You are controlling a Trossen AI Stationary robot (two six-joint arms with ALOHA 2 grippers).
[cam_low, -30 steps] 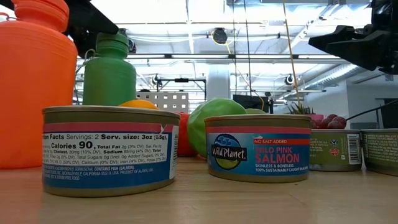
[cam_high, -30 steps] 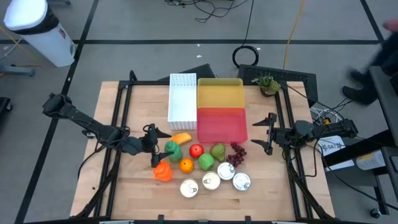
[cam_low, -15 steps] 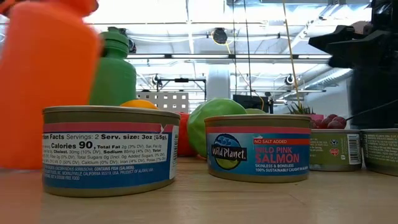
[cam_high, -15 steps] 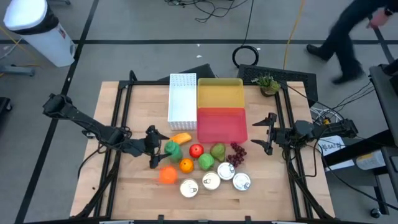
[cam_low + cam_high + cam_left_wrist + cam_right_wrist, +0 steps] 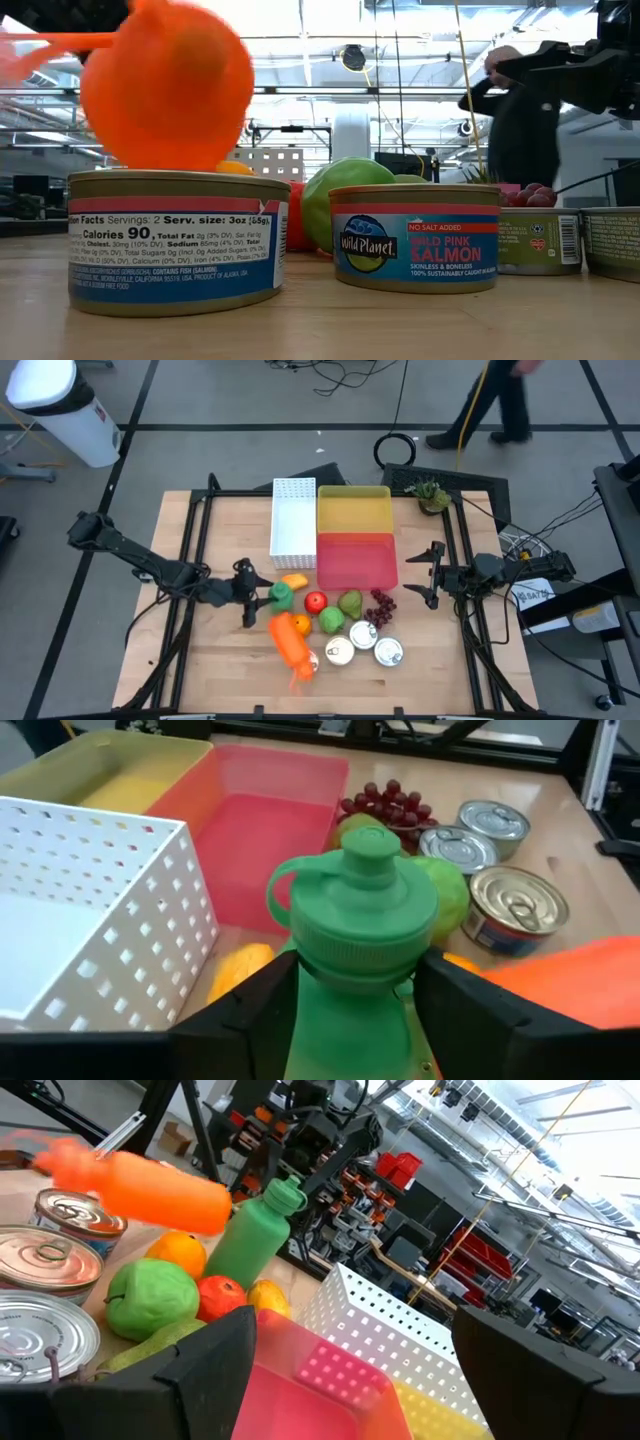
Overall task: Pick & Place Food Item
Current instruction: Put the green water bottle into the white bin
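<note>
Two bottles are sitting among the food items on the worktop [image 5: 220,660], and the green bottle [image 5: 281,596] is the landmark for this entry. Left gripper [image 5: 257,594] is standing at the green bottle, its jaws flanking the bottle body just below the cap; in the left wrist view both dark fingers [image 5: 240,1010] are pressing against or lying right beside the green sides, so jaws are gripping or about to grip it, cannot tell which. Orange bottle [image 5: 291,642] is lying tilted just in front of the green bottle, leaning over a tin can [image 5: 305,663]; in the low view it is showing blurred above that can [image 5: 178,240]. Red tray [image 5: 356,560] and yellow tray [image 5: 353,507] are lying beyond the green bottle, white perforated basket [image 5: 293,516] beside them. Tomato [image 5: 315,601], green apple [image 5: 331,621] and grapes [image 5: 382,604] are lying to the bottle's right. Right gripper [image 5: 431,575] is waiting well apart, past the red tray, jaws standing open and empty
</note>
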